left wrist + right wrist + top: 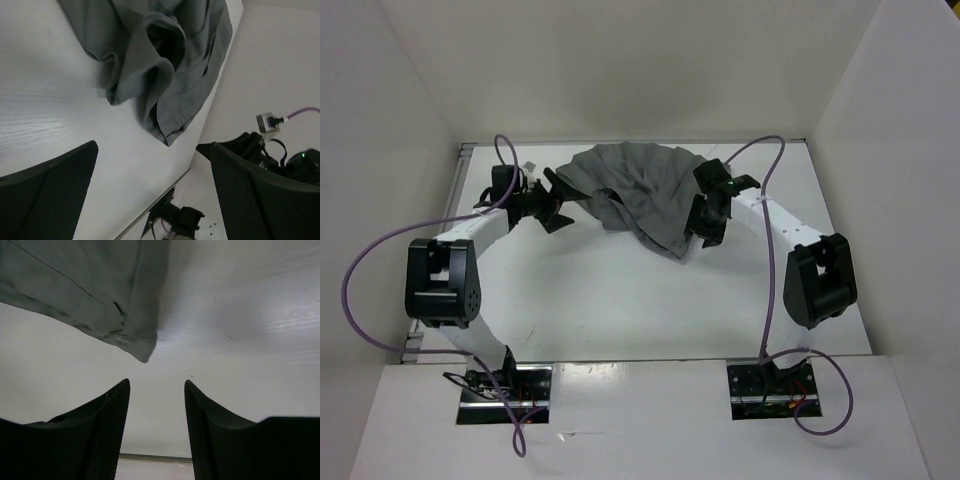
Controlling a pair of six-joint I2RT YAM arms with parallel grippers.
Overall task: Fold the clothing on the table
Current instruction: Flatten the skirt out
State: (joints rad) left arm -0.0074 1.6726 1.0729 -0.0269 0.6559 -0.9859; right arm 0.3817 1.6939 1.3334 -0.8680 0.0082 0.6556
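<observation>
In the overhead view the right arm [780,228] covers the right edge of the clothing [640,190], so contact with the right jaws cannot be told there. Ahead of the left jaws the fabric runs off the top edge of the wrist view. Ahead and left of the right jaws only one hemmed corner shows. A white thing [531,168] just behind the left jaws is too small to identify.

Robot lab, walled table [620,300], bolted arms [445,280]
</observation>
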